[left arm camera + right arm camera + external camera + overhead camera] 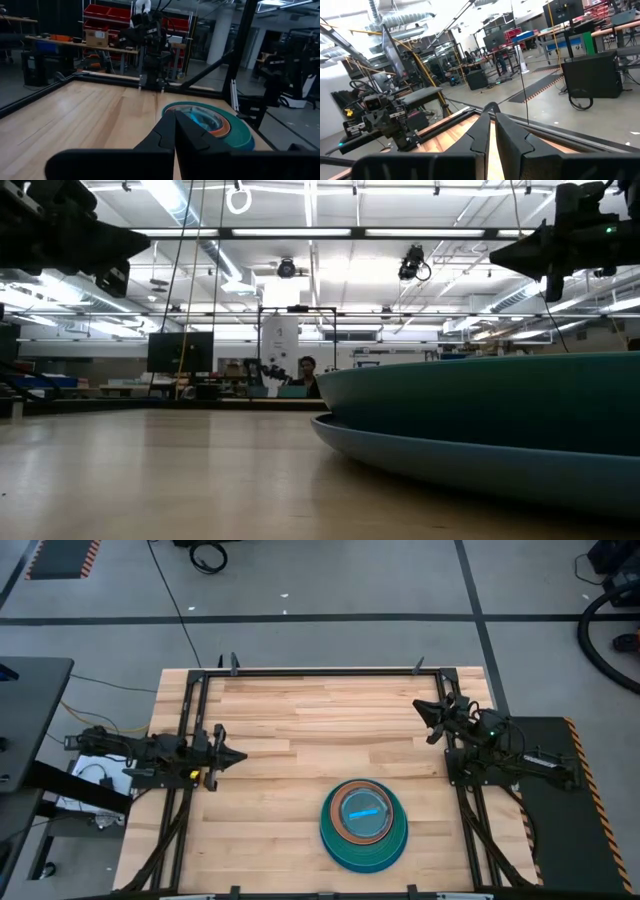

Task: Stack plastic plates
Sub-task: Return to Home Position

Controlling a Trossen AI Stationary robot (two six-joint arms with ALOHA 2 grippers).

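The plastic plates stand in one stack (363, 825) on the table's near right part: a blue plate at the bottom resting on the wood, a teal one on it, then smaller tan-brown, orange and cyan ones inside. The stack also shows in the low view (490, 420) and the left wrist view (207, 122). My left gripper (240, 756) is shut and empty above the table's left side. My right gripper (420, 707) is shut and empty above the far right corner.
A black metal frame (320, 671) runs around the wooden table's edges. Bare wood (290, 730) lies between the two grippers and left of the stack. A person sits far off in the room behind the table (307, 370).
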